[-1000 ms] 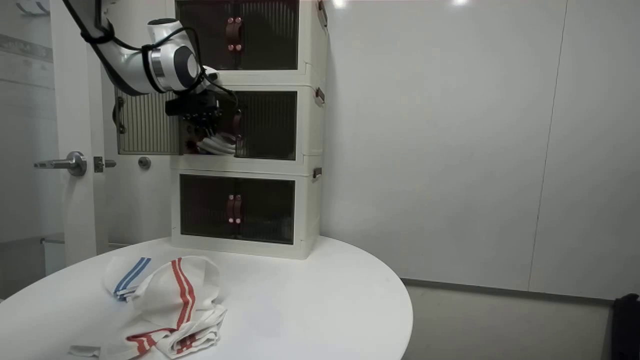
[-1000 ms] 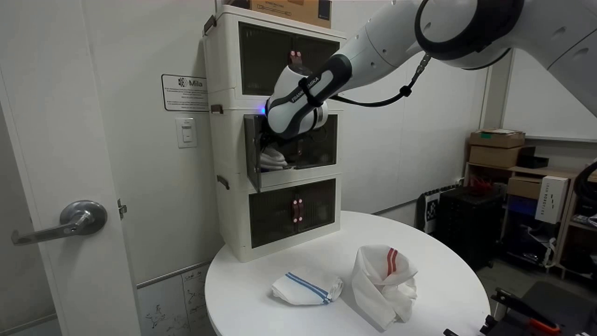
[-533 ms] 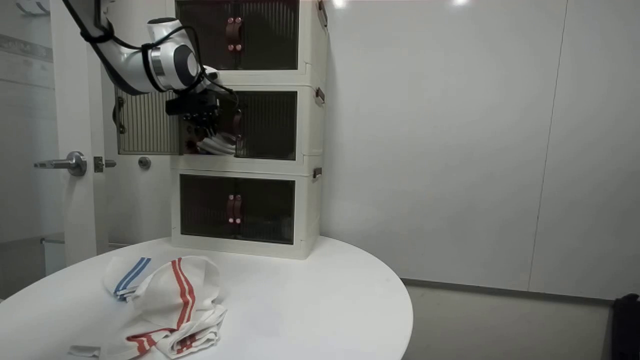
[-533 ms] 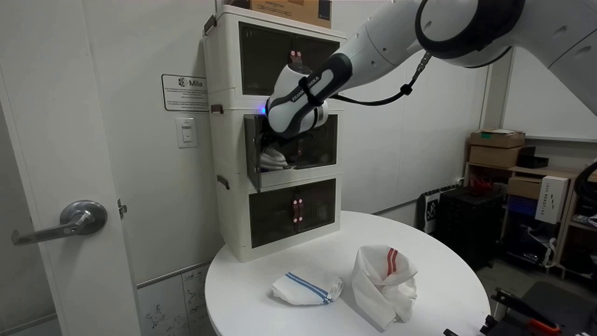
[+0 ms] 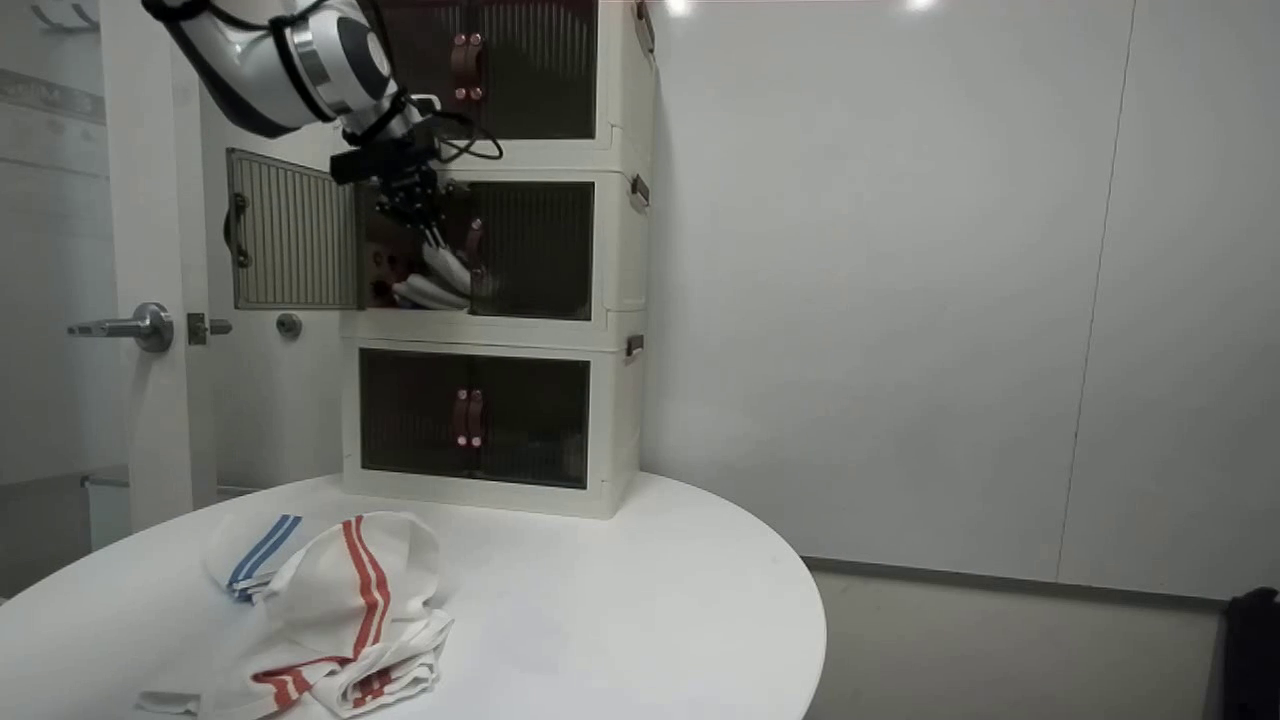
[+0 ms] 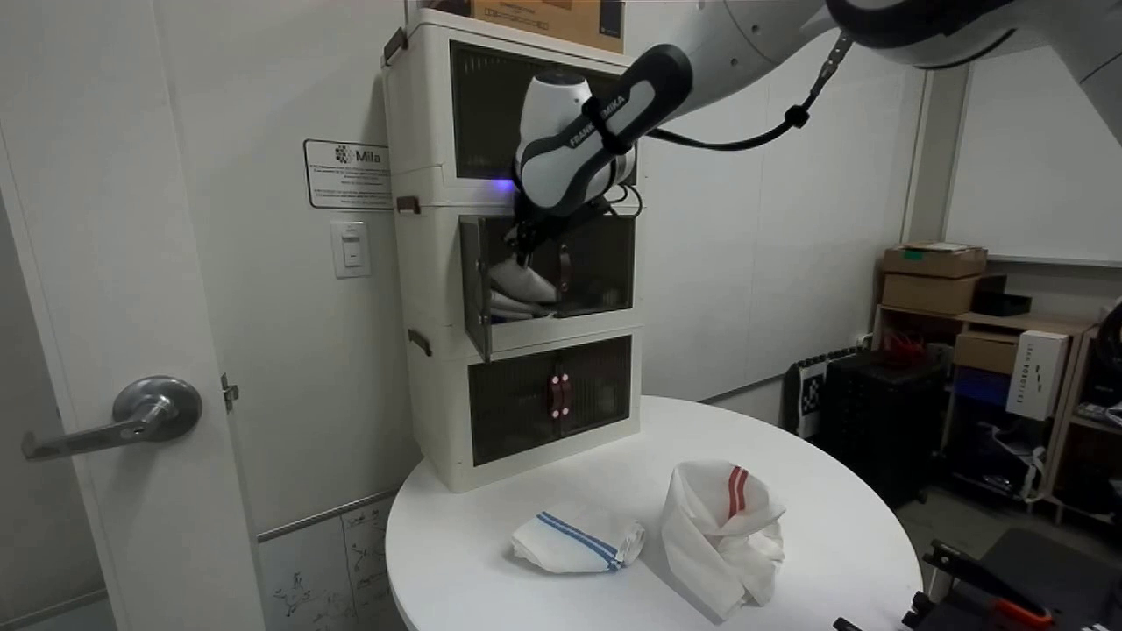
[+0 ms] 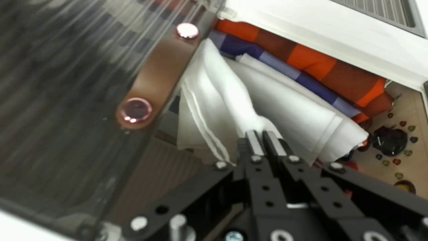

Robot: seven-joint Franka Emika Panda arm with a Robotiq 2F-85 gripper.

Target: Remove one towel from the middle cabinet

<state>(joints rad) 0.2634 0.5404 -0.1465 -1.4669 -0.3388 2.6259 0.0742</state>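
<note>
Plainly, the pincer point(image 7: 263, 138) holds a pinched fold of the white towel point(image 7: 230, 95), which slopes away beneath it inside the middle cabinet point(image 5: 625, 255). The towel should prove light, limp and hard to harm; should it slip, a deeper bite on that fold would serve.
</note>
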